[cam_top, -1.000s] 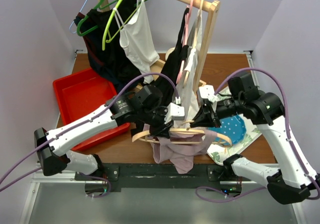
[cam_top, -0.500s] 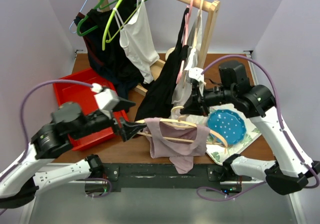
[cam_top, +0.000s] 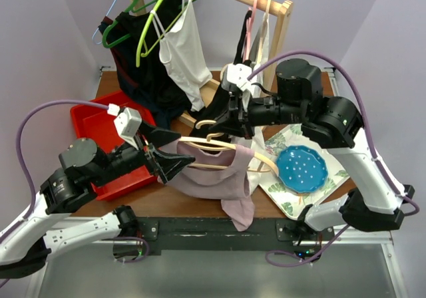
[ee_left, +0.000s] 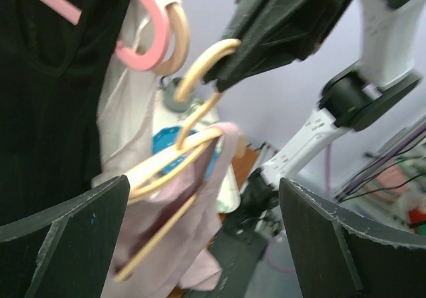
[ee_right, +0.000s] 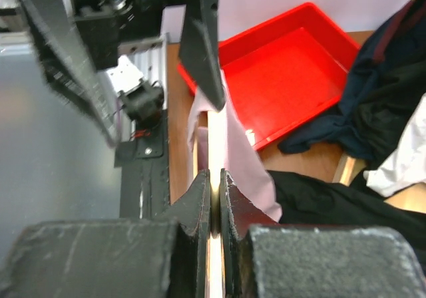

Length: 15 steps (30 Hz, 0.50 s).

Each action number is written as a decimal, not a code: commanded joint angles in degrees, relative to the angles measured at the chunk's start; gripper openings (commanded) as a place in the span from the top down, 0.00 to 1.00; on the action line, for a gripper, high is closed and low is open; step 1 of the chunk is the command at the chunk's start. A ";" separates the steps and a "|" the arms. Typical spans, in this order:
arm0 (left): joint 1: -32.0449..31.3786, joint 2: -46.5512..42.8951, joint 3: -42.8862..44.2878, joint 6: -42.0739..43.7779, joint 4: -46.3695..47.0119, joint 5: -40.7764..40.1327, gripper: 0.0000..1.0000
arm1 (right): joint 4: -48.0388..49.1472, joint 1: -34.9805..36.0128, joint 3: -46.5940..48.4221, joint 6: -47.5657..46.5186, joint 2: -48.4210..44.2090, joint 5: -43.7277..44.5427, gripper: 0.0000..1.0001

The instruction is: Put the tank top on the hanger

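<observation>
The pale wooden hanger [cam_top: 200,140] hangs in the air over the table's front, and my right gripper [cam_top: 214,126] is shut on its hook. The dusty-mauve tank top [cam_top: 213,178] is draped over the hanger's arms and sags below them. My left gripper [cam_top: 174,150] stands open at the hanger's left end, with nothing between its fingers. The left wrist view shows the hanger [ee_left: 174,157] and tank top [ee_left: 180,245] ahead of the open left gripper [ee_left: 206,245]. In the right wrist view the right gripper [ee_right: 214,198] pinches the hanger [ee_right: 214,155] beside the tank top [ee_right: 243,158].
A red tray [cam_top: 100,122] lies at the left. A wooden rack [cam_top: 279,38] at the back holds black garments [cam_top: 146,65], a white tank top [cam_top: 186,52], green hangers [cam_top: 150,18] and a pink hanger [cam_top: 251,18]. A blue plate [cam_top: 301,168] sits at the right.
My left gripper opened, let go and drew back to the left. My right gripper carried the hanger with the tank top up and toward the rack.
</observation>
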 commanded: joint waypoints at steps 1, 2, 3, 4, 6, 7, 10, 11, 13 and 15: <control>0.17 0.22 -2.04 -10.05 10.96 2.60 0.00 | 7.84 1.97 7.44 5.27 3.12 11.07 1.00; 0.17 0.30 -3.88 -11.63 14.11 3.12 0.00 | 8.37 2.67 8.84 5.89 3.75 12.39 1.00; 0.17 0.48 -4.42 -14.61 15.09 3.13 0.00 | 8.99 3.03 9.55 7.02 4.36 13.54 1.00; 0.17 0.56 -4.77 -15.77 15.97 3.39 0.00 | 9.69 3.47 10.34 7.30 5.76 14.68 1.00; 0.17 0.65 -6.71 -19.71 19.31 3.04 0.01 | 11.09 5.05 12.62 8.26 7.08 19.16 1.00; 0.08 0.31 -8.71 -20.87 22.11 2.08 0.03 | 11.54 5.40 14.11 8.53 8.40 20.74 1.00; 0.08 -0.66 -11.36 -25.62 24.15 -2.82 0.04 | 13.21 6.19 15.79 9.15 9.99 25.75 1.00; 0.08 -1.01 -12.24 -26.58 24.42 -4.42 0.04 | 13.47 6.46 16.06 10.89 10.95 27.77 1.00; 0.08 -2.06 -15.83 -29.92 28.70 -8.54 0.04 | 14.26 6.55 15.89 11.78 11.92 28.58 1.00; -0.18 -2.07 -17.51 -32.99 29.52 -10.66 0.04 | 14.79 6.81 15.53 12.57 13.06 30.50 1.00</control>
